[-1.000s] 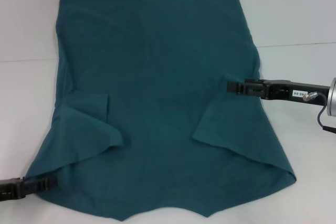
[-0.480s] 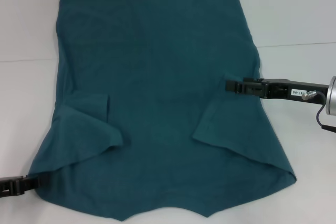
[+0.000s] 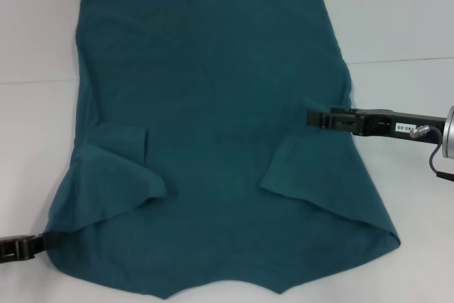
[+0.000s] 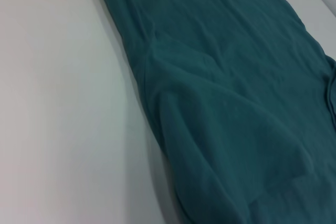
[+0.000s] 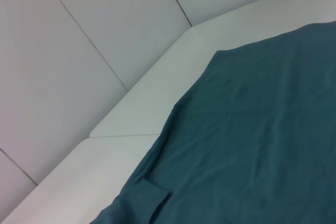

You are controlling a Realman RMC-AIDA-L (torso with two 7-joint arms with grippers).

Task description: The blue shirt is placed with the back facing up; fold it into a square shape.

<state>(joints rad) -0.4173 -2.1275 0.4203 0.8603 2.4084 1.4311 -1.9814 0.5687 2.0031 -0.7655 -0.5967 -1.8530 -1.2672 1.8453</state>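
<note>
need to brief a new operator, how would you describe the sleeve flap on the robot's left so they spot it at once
Start at the blue shirt spread over the white table. On its left edge, toward the near end, the left sleeve lies folded inward. Unlike the flat right sleeve, it is rumpled, ending in a rounded point.

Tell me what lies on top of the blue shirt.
Both sleeves are folded in onto the blue shirt, and the right pincer reaches over its right edge. Anything beneath the fabric is covered.

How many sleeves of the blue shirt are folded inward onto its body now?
2. The left sleeve lies folded over the blue shirt near the left pincer; the right sleeve lies folded in below the right pincer.
</note>
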